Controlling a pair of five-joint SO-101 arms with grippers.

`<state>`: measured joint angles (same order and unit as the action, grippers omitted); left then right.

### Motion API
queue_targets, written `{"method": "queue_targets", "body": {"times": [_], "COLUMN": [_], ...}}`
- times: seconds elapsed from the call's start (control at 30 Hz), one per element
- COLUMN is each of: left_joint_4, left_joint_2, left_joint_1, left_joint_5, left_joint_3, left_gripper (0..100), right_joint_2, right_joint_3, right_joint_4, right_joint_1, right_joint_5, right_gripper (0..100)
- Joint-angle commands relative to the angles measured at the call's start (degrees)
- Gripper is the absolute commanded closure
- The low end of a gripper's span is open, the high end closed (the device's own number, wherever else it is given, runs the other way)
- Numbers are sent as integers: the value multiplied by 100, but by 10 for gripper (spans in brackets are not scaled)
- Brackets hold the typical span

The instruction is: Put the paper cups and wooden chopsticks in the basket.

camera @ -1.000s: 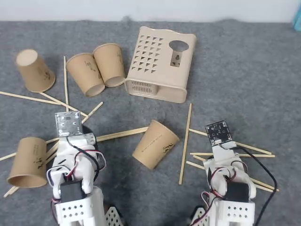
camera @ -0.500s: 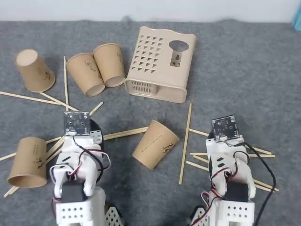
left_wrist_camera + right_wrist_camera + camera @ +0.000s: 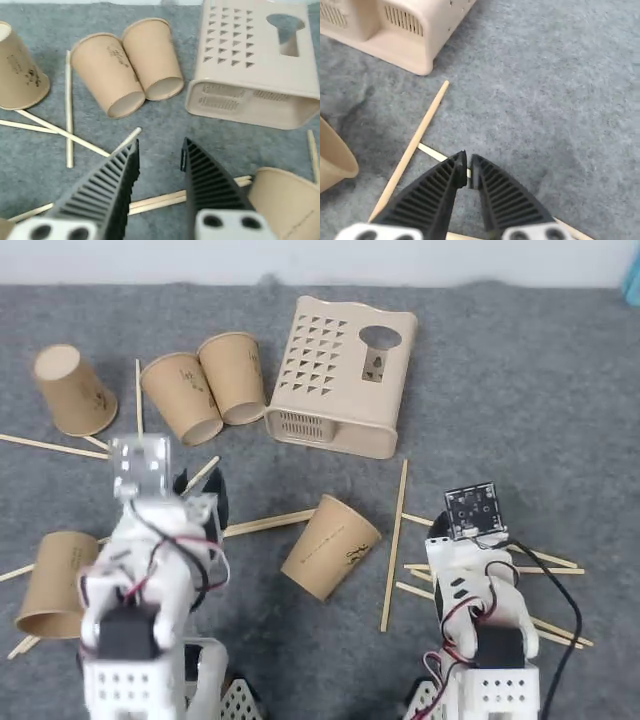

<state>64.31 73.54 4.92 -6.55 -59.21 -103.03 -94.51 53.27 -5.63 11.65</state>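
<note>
Across the grey felt table (image 3: pixel 540 390) in the high view, a beige perforated plastic basket (image 3: pixel 345 370) lies on its side at the far middle. A pair of tan paper cups (image 3: pixel 205 390), touching each other, lies just beside it, and thin wooden chopsticks (image 3: pixel 393 540) are scattered nearer the arms; the left arm (image 3: pixel 150 550) is the nearer to that pair. From the left wrist, the left gripper (image 3: pixel 160 145) stands partly open with nothing between its jaws. The pair lies ahead of it, bases turned toward it and long axes roughly along its reach, so I judge a pinch across the sides the likely approach. From the right wrist, the right gripper (image 3: pixel 468 161) is almost shut and empty, its tips above a chopstick (image 3: pixel 432 153) crossing beneath, while a second chopstick (image 3: pixel 415 142) slants toward the basket's corner.
</note>
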Motion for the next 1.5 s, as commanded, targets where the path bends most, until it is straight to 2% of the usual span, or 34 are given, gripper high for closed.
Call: {"method": "queue_targets", "body": {"times": [0.0, 0.17, 0.3, 0.43, 0.57, 0.67, 0.77, 0.93, 1.03, 1.13, 1.3, 1.47], "left_joint_4": [26, 35, 35, -211, -853, -1284, -1670, -2400, -2699, -2743, -2365, -2453], "left_joint_2": [-1776, -3560, -4466, -5108, -5635, -5925, -6180, -6673, -6998, -7165, -7165, -7138], "left_joint_1": [-290, -651, -853, -958, -932, -958, -976, -985, -1125, -1451, -2048, -2259], "left_joint_5": [-132, -132, -114, -97, 70, 316, 343, 360, 563, 809, 967, 958], "left_joint_3": [1253, 2519, 3064, 3275, 3275, 3275, 3284, 3284, 3319, 3292, 3319, 3319], "left_gripper": [859, 859, 859, 859, 859, 859, 858, 852, 790, 745, 748, 754], "right_joint_2": [-48, -22, 637, 2105, 4066, 5420, 6360, 6404, 6387, 6448, 6457, 6457], "right_joint_3": [360, 853, 1090, 1503, 2119, 2101, 2110, 2277, 2242, 2207, 2198, 2189], "right_joint_4": [31, -66, -233, -760, -1218, -2123, -2879, -2686, -2712, -2958, -3002, -3002], "right_joint_1": [-75, -40, -75, -84, -321, -356, -57, 163, 163, 163, 171, 171], "right_joint_5": [-53, 167, 176, 176, 114, -202, -132, -123, -123, -114, -79, -70], "right_gripper": [868, 905, 907, 903, 802, 779, 779, 779, 775, 775, 775, 775]}}
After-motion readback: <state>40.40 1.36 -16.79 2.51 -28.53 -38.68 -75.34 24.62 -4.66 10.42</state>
